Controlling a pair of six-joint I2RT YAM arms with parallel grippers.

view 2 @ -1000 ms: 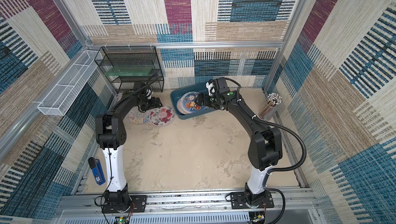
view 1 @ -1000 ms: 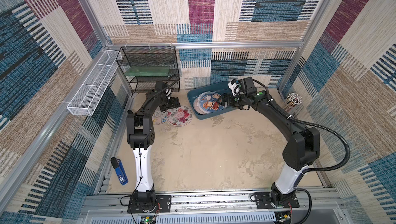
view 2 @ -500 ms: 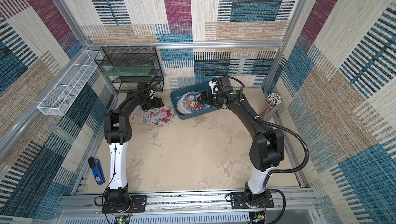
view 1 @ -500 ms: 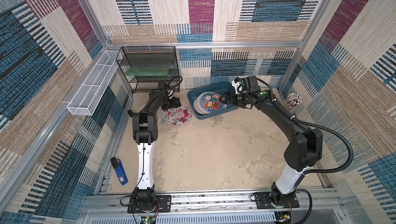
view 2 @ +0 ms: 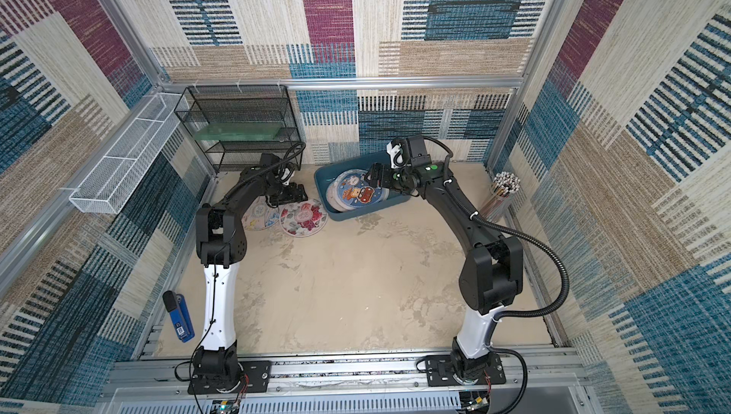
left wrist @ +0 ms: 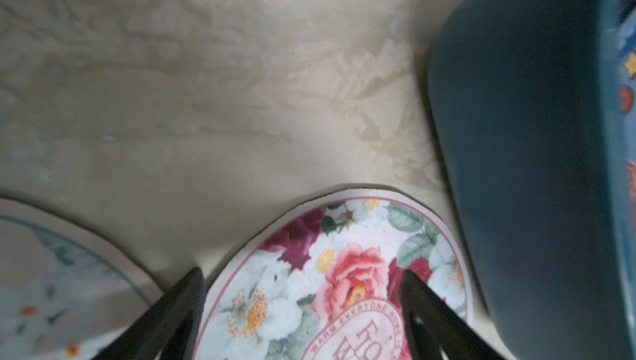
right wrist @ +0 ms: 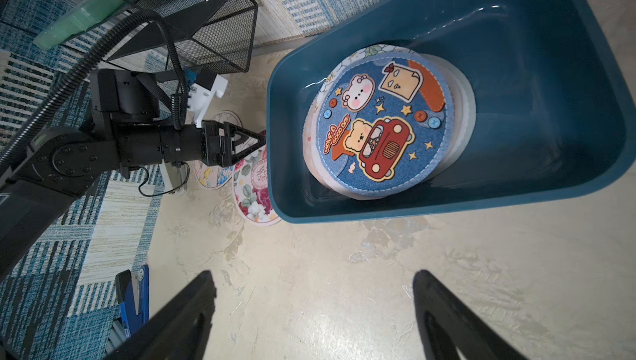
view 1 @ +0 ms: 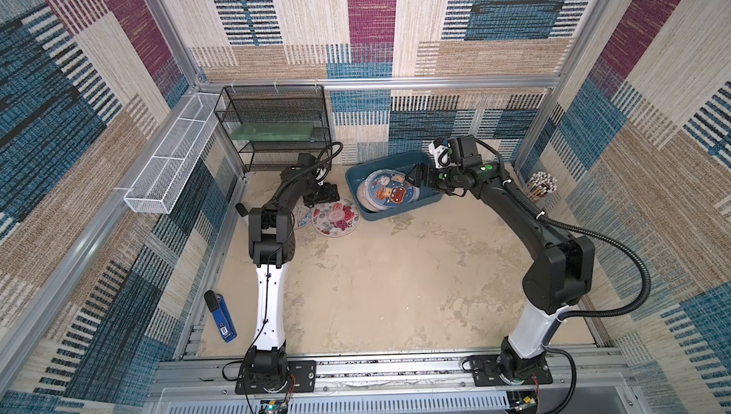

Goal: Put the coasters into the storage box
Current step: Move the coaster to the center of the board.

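Observation:
The teal storage box [view 1: 399, 216] [view 2: 356, 214] sits at the back of the table. It holds a stack of coasters topped by a blue one with a bear in a red car [view 1: 389, 192] [right wrist: 382, 124]. Two coasters lie on the table left of the box: a rose-printed one [view 1: 335, 218] [left wrist: 337, 282] and a pale one [view 1: 302, 218] partly under the left arm. My left gripper [view 1: 328, 194] [left wrist: 301, 275] is open, low over the rose coaster with a finger on each side. My right gripper [view 1: 415, 178] [right wrist: 314, 277] hangs open and empty above the box's right end.
A black wire rack [view 1: 277, 127] stands at the back left, close behind the left gripper. A white mesh basket [view 1: 170, 158] hangs on the left wall. A blue stapler [view 1: 221, 317] lies at the front left. A cup of sticks [view 1: 540, 186] stands at the right wall.
The left arm has swung a little to the right, bringing its gripper nearer the rose coaster. The right gripper has drawn back slightly over the box, still open.

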